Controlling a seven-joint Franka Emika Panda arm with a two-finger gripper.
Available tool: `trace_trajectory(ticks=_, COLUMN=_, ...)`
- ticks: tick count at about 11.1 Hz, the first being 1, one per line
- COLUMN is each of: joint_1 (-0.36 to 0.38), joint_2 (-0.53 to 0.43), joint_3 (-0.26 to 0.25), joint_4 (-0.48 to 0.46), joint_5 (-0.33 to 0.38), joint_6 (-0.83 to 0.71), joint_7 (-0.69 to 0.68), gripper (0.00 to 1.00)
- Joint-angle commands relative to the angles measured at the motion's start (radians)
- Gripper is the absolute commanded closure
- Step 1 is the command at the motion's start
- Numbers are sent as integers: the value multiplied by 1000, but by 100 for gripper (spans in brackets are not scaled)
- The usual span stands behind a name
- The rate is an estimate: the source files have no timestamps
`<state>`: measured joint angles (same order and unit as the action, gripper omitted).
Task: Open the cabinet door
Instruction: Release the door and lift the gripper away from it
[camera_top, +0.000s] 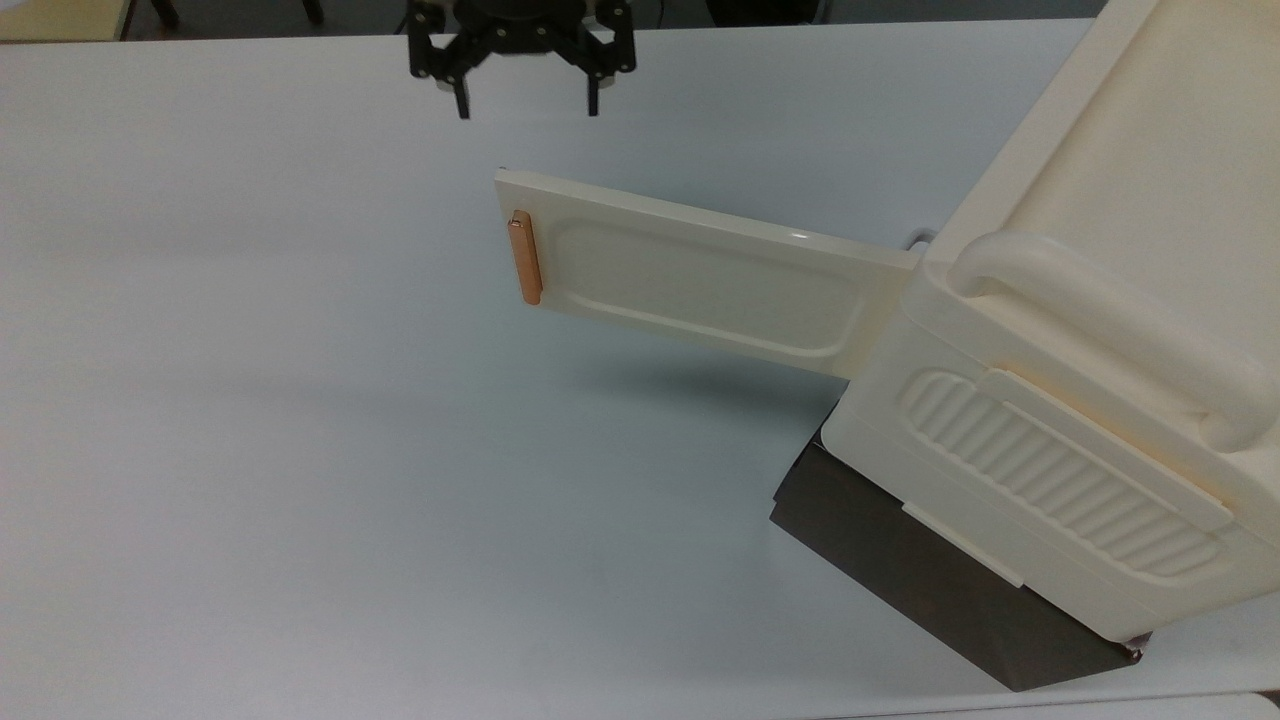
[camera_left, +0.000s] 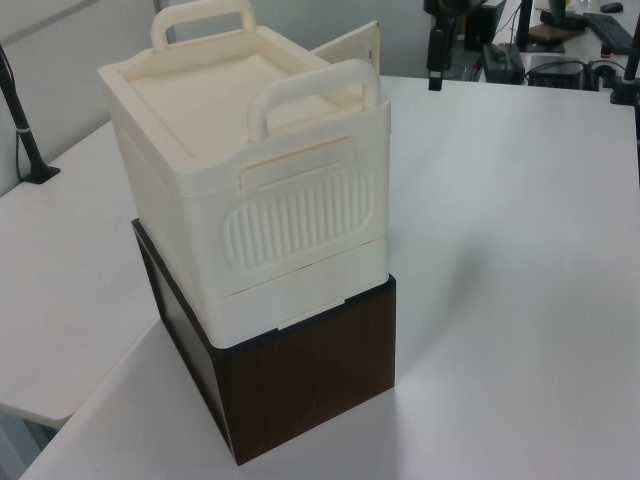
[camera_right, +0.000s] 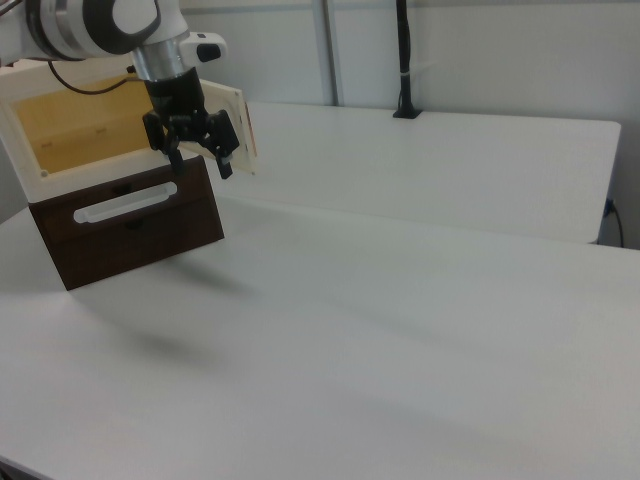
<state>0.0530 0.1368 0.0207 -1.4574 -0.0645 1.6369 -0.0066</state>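
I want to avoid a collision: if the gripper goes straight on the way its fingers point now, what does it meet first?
Probably the bare table. The open gripper points down, apart from the cabinet door; depth is uncertain.

We see the cabinet door (camera_top: 700, 275), a flat cream panel with a recessed rounded-rectangle field and a copper-coloured bar handle (camera_top: 524, 257) at its free edge, swung wide open from the cabinet (camera_top: 1090, 400). The cabinet is a cream box with thick rounded top handles (camera_left: 315, 90), a ribbed side panel (camera_left: 298, 215) and a dark brown base (camera_left: 310, 385); its yellowish interior (camera_right: 70, 125) lies exposed.
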Motion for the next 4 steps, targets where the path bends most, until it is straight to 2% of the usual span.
trace_trajectory(ticks=1, joint_1=-1, joint_2=-74, joint_3=-2, joint_4=-87, joint_5=-64, joint_6=-67, joint_7=74, gripper=0)
trace_trajectory(ticks=4, joint_1=-12, joint_2=-80, joint_3=-2, joint_4=-89, joint_5=-63, joint_6=-89, joint_7=85, gripper=0)
